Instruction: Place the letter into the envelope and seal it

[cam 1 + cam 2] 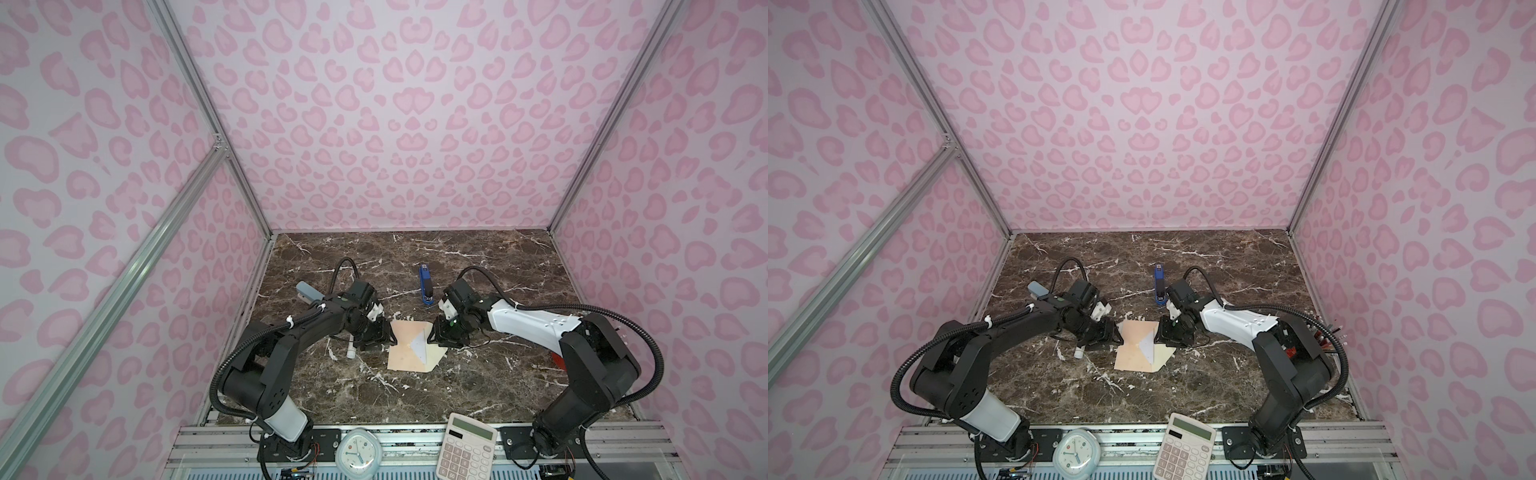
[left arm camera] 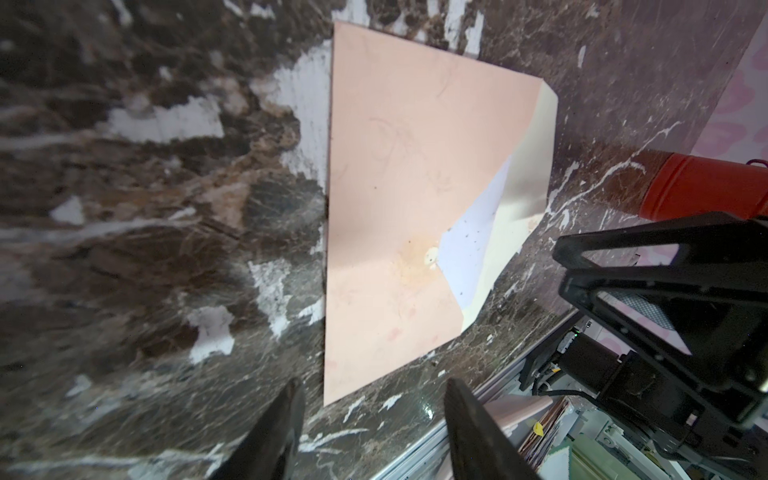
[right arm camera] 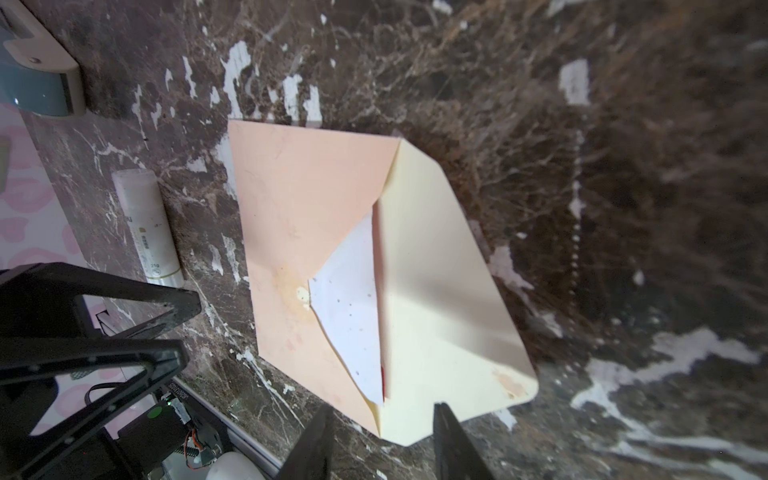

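Observation:
The peach envelope (image 1: 405,351) (image 1: 1133,353) (image 2: 395,166) (image 3: 299,208) lies flat mid-table. Its cream flap (image 3: 449,291) (image 2: 528,166) is folded open to the right. The letter (image 3: 353,311) (image 2: 469,249) (image 1: 419,345) sits inside the pocket. Only a pale triangle of it and a thin red edge show at the mouth. My left gripper (image 1: 389,336) (image 1: 1118,332) (image 2: 374,386) is open at the envelope's left edge and holds nothing. My right gripper (image 1: 434,334) (image 1: 1158,332) (image 3: 383,409) is open at the flap side, its fingertips either side of the fold's corner.
A white glue stick (image 1: 350,351) (image 3: 147,224) lies left of the envelope. A blue stapler (image 1: 424,284) lies behind it and a grey-blue tool (image 1: 307,291) at the back left. A red holder (image 2: 702,187) stands at the right. A calculator (image 1: 465,451) and clock (image 1: 356,451) rest on the front rail.

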You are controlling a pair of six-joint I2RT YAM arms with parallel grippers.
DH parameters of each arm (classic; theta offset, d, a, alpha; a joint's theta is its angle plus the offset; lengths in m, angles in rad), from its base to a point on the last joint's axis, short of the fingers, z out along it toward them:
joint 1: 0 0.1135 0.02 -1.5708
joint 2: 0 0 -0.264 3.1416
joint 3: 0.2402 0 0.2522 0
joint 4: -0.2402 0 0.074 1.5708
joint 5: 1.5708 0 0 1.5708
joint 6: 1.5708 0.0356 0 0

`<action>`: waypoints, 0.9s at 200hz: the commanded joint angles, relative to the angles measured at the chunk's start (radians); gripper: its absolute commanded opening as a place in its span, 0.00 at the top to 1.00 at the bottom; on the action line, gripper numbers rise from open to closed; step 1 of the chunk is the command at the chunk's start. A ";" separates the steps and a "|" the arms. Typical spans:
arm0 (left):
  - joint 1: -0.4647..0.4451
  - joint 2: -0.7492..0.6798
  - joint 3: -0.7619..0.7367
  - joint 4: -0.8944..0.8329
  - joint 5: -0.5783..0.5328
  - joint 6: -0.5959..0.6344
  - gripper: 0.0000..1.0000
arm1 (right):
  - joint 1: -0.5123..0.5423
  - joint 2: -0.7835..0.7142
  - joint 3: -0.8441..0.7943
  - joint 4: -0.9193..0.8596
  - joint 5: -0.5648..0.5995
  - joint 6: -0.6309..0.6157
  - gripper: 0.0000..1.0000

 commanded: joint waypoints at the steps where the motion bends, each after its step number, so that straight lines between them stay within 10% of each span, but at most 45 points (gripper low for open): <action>1: 0.001 0.014 0.015 0.016 -0.009 -0.004 0.43 | -0.001 0.006 -0.004 0.043 0.013 -0.002 0.58; 180: 0.006 0.009 0.011 0.023 -0.024 -0.029 0.43 | -0.002 -0.003 -0.047 0.154 0.035 0.022 0.58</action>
